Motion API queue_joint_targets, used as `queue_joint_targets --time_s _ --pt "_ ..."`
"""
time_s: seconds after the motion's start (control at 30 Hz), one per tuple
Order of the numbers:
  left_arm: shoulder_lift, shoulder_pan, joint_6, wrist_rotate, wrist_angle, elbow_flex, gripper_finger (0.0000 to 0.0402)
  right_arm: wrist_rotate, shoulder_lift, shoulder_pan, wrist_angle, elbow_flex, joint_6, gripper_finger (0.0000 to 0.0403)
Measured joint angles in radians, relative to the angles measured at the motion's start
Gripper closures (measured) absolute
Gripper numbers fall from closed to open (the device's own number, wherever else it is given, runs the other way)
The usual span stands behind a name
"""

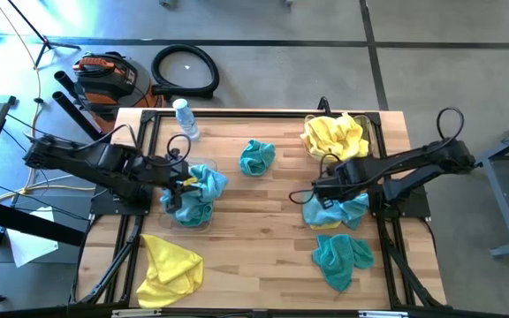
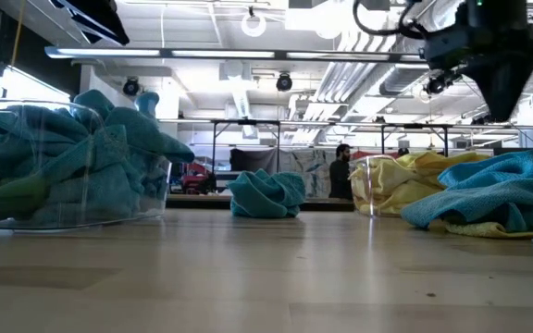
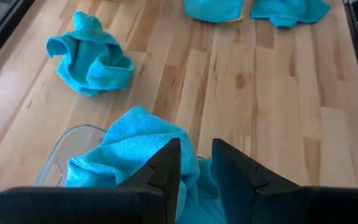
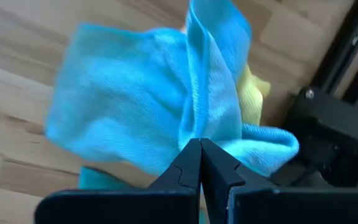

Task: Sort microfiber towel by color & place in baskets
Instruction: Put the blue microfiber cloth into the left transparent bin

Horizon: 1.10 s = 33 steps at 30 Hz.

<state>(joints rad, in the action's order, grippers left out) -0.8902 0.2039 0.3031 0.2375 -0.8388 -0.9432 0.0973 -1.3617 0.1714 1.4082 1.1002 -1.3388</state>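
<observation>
Table point(image 1: 263, 199) of pale wood beneath both arms; blue-filled basket point(image 1: 190, 212) directly under left gripper point(image 3: 196, 163), yellow-filled basket point(image 1: 336, 134) just beyond right gripper point(image 4: 200, 163), loose teal towel point(image 1: 256, 156) between the two, yellow towel point(image 1: 170, 265) and teal towel point(image 1: 343, 256) nearer the front edge. Left gripper partly parted above blue towels point(image 3: 143, 140), holding nothing visible. Right gripper pinched fully together, empty, above light blue towel point(image 4: 166, 99), yellow cloth point(image 4: 253, 96) showing behind it.
</observation>
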Motion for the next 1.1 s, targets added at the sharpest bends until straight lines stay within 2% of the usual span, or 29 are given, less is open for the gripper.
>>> queue_joint_targets --time_s 0.13,0.47,0.63,0.73,0.8,0.97,1.0,1.1 --pt "0.019 0.000 0.000 0.000 0.001 0.000 0.0321 -0.032 0.000 0.007 -0.014 -0.062 -0.032 0.0385" --pt "0.034 0.000 0.008 0.000 0.005 0.000 0.0321 -0.045 0.000 0.007 -0.171 -0.215 -0.050 0.0258" --pt "0.034 -0.001 0.008 0.000 0.005 0.000 0.0321 -0.046 0.000 0.007 -0.296 -0.298 -0.070 0.0235" --pt "0.034 -0.001 0.008 0.004 0.005 0.000 0.0321 -0.046 0.000 0.007 -0.363 -0.337 -0.075 0.0241" --pt "0.034 -0.001 0.008 0.007 0.005 0.000 0.0321 -0.047 0.000 0.007 -0.390 -0.346 -0.075 0.0263" --pt "0.034 -0.001 -0.006 0.008 0.005 0.000 0.0321 -0.038 0.000 0.007 -0.374 -0.314 -0.072 0.0378" --pt "0.034 -0.001 -0.010 0.008 0.006 0.000 0.0321 -0.035 0.000 0.007 -0.362 -0.300 -0.065 0.0389" --pt "0.034 -0.001 -0.018 0.008 0.006 0.000 0.0321 -0.034 0.000 0.007 -0.325 -0.243 -0.059 0.0381"
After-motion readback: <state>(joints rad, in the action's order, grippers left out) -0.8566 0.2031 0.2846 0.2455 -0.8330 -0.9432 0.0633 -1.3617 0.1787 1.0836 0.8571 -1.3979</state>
